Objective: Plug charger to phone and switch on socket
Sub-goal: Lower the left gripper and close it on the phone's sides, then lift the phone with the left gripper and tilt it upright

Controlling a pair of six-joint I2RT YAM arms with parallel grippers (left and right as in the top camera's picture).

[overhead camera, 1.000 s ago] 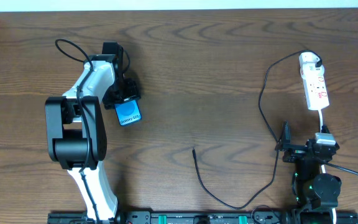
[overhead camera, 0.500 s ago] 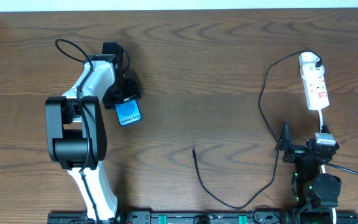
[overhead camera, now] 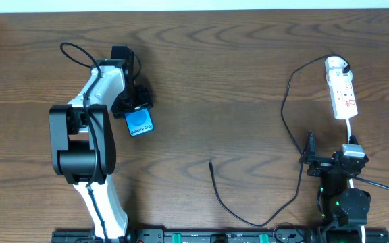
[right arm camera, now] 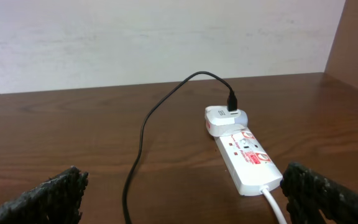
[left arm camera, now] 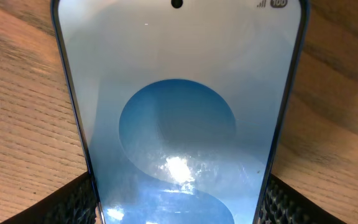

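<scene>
The phone (overhead camera: pixel 140 123), blue-screened, lies at the left of the table. My left gripper (overhead camera: pixel 134 108) is shut on its far end. In the left wrist view the phone (left arm camera: pixel 178 93) fills the frame, with both fingers of the gripper (left arm camera: pixel 178 208) against its edges. The socket (overhead camera: pixel 344 94) lies at the far right with the charger's white adapter (overhead camera: pixel 335 65) plugged in. The charger's black cable (overhead camera: pixel 290 128) loops down to its loose plug end (overhead camera: pixel 211 163) mid-table. My right gripper (overhead camera: pixel 330 155) is open and empty, just below the socket (right arm camera: pixel 244 152).
The socket's white lead (overhead camera: pixel 351 128) runs down toward the right arm's base and shows beside my right finger in the right wrist view (right arm camera: pixel 275 205). The left arm (overhead camera: pixel 90 128) covers the table's left side. A pale wall (right arm camera: pixel 166 37) stands behind the table.
</scene>
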